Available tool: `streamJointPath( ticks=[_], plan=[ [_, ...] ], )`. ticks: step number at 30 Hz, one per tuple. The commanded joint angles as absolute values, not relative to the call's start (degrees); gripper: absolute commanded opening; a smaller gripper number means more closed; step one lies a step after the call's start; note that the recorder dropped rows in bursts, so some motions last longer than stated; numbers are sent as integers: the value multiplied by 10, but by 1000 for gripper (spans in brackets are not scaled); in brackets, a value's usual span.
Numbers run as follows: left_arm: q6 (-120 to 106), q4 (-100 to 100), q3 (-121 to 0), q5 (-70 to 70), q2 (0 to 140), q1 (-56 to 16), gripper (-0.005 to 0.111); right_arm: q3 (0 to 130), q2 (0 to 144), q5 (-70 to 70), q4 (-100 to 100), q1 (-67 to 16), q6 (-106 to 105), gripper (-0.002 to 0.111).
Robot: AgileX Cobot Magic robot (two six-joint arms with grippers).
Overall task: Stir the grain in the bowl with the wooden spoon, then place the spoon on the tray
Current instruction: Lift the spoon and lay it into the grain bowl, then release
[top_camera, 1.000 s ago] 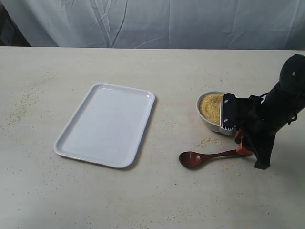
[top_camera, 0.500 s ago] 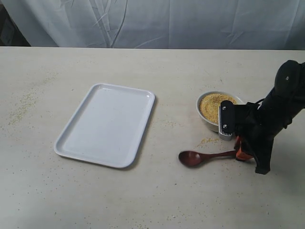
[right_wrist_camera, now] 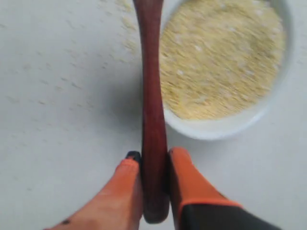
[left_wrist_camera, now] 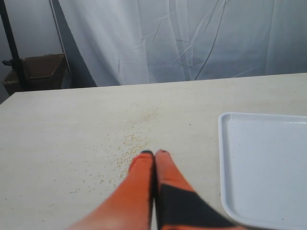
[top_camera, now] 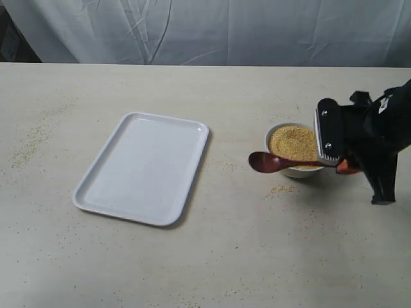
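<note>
Exterior view: bowl (top_camera: 292, 172) holds grain (top_camera: 294, 142); right tool (right_wrist_camera: 154, 157) clamps spoon (top_camera: 282, 163) over bowl's edge. Left wrist view: tool (left_wrist_camera: 154, 153) pinched closed.

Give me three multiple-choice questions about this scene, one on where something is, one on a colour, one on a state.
1. The tray is: A white; B blue; C black.
2. The wooden spoon is: A lying on the tray; B held by the right gripper, its head outside the bowl; C standing in the bowl.
3. The left gripper is: A shut, empty; B wide open; C shut on the wooden spoon.
Answers: A, its surface is plain white; B, orange fingers pinch the handle in the right wrist view; A, its fingers touch with nothing between.
</note>
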State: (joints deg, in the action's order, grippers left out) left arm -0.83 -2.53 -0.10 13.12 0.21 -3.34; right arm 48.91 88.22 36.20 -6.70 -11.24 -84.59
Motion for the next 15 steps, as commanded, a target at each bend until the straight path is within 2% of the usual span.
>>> streamJointPath(
  ticks=[1,7,13,14,15],
  plan=[
    [-6,-27,0,124,0,-36,0,489,876,260,103,-113,-699,0],
    [-6,-27,0,124,0,-36,0,489,967,206,134,-72,-614,0],
    [-6,-27,0,124,0,-36,0,489,985,188,120,-68,-598,1],
    [-6,-27,0,124,0,-36,0,489,984,182,111,-68,-598,3],
    [-6,-27,0,124,0,-36,0,489,984,180,107,-68,-598,13]
  ],
)
